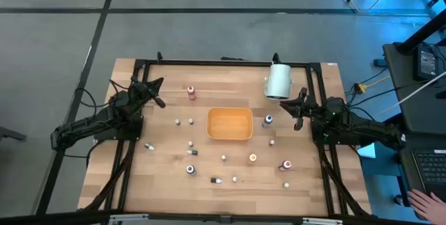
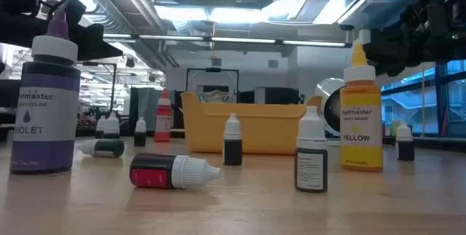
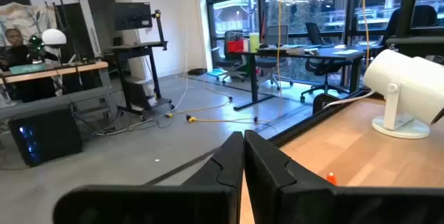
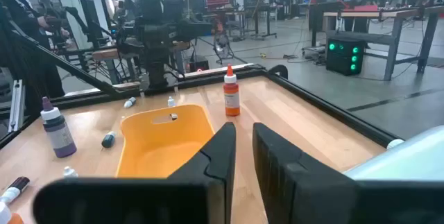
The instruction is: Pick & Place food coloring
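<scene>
Both grippers hold nothing. Left gripper (image 1: 159, 82), upper left, jaws closed; right gripper (image 1: 301, 92), right of the tray (image 1: 230, 124), slightly open. Bottles (image 1: 190, 170) dot the counter (image 1: 167, 183).

the table (image 1: 167, 183) is pale wood in planks, smooth with a soft sheen in the low view. the tray (image 1: 230, 124) looks like orange plastic, smooth and slightly glossy. the food coloring bottles (image 2: 45, 104) are plastic: the violet one is glossy with a white shoulder, the yellow one (image 2: 361, 115) is shiny, and both carry printed labels. the white cylinder (image 1: 278, 81) looks like matt white plastic. the left gripper (image 3: 243, 161) and right gripper (image 4: 243, 148) have matt black fingers, apparently plastic.
</scene>
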Controlling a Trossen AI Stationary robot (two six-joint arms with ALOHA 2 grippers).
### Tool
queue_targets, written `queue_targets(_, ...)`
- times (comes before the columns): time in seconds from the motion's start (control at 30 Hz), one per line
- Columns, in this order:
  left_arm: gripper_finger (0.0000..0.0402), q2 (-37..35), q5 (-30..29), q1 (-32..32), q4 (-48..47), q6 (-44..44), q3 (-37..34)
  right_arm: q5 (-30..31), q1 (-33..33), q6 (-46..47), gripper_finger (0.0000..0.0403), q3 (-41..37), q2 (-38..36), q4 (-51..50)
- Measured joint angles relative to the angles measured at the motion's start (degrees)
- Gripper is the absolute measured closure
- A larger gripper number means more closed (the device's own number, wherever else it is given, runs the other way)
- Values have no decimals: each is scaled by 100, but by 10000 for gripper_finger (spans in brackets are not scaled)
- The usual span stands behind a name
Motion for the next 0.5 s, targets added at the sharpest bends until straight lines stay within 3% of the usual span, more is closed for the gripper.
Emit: queue_targets(0.5, 393, -1, 2, -2, -2, 0, 0, 0, 2, 0, 347, 0, -1, 0)
